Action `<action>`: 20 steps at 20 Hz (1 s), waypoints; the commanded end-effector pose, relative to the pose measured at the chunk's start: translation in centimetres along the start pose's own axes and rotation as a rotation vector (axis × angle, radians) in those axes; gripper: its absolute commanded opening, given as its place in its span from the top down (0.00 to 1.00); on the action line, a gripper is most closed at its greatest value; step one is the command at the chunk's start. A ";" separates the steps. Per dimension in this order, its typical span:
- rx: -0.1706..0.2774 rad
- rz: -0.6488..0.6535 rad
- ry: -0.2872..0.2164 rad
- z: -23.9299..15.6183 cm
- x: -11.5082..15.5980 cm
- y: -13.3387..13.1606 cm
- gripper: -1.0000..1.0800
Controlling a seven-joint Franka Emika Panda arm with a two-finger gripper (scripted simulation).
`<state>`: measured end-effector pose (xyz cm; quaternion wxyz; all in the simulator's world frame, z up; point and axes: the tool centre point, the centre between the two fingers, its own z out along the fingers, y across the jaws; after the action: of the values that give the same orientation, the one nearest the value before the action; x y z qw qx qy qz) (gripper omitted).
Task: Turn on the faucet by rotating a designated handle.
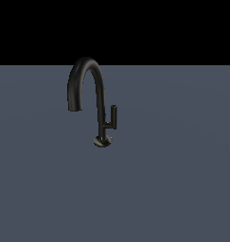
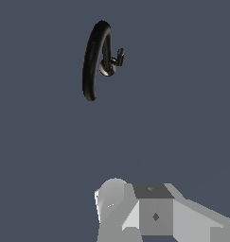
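A glossy black gooseneck faucet (image 1: 86,75) stands upright on the grey-blue surface, its arched spout curving toward the exterior view's left and its round base (image 1: 102,141) resting on the surface. The handle (image 1: 113,117), a thin L-shaped lever, stands upright on the stem's right side in the exterior view. In the wrist view the faucet (image 2: 92,61) and the handle (image 2: 119,57) appear from above and far off. My gripper (image 2: 135,212) shows only as pale grey blocks at the wrist picture's edge, well apart from the faucet. The gripper does not show in the exterior view.
A flat grey-blue surface (image 1: 173,189) spreads around the faucet on all sides. A black background lies behind its far edge.
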<state>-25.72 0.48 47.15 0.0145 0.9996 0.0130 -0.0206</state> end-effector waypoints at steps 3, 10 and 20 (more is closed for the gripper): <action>0.002 0.002 -0.001 0.0 0.1 0.0 1.00; 0.033 0.033 -0.026 0.3 1.1 -0.1 1.00; 0.153 0.154 -0.122 1.4 5.0 -0.4 1.00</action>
<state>-21.52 0.90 45.80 -0.0486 0.9948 -0.0543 -0.0718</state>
